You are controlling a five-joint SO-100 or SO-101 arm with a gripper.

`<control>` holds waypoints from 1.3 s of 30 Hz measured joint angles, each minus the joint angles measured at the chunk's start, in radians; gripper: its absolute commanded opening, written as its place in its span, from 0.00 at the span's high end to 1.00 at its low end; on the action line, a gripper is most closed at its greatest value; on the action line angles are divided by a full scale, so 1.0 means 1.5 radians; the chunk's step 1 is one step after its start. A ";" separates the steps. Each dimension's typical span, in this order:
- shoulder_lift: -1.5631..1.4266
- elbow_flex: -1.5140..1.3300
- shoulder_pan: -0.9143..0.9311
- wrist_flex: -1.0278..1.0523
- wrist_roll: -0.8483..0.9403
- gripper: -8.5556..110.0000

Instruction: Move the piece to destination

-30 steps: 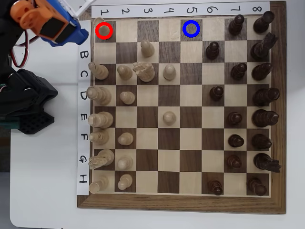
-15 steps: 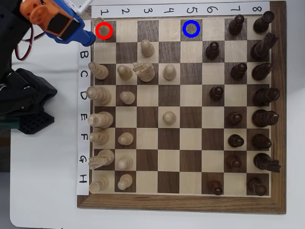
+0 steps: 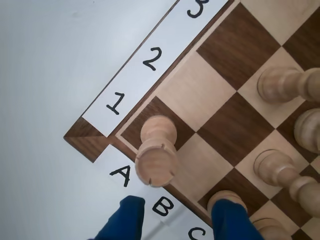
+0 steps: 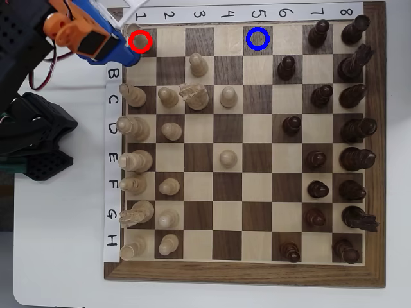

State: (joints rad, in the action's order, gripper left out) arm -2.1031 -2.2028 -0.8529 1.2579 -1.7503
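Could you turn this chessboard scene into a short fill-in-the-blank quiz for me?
1. The pale rook stands on the corner square marked by a ring coloured ____.
2. The blue ring sits in the column labelled ____.
3. In the wrist view, the gripper has fingers coloured ____, not yet around the rook.
4. The blue-ringed square holds ____ pieces.

Missing words: red; 5; blue; no

From my remote seat I see a white table (image 4: 64,256) under even, soft light, a wooden chessboard (image 4: 244,273) filling its right side, white paper label strips (image 4: 112,160) along the board's left and top edges, the table's rounded corner below-left of the board
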 measured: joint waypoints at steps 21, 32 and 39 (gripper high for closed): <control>-0.109 -0.073 -0.043 -0.061 0.000 0.78; -0.143 -0.136 -0.069 -0.109 0.000 0.77; -0.165 -0.176 -0.057 -0.145 0.000 0.77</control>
State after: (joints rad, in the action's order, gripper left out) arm -2.3501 -2.4666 -0.9388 1.0400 -1.7503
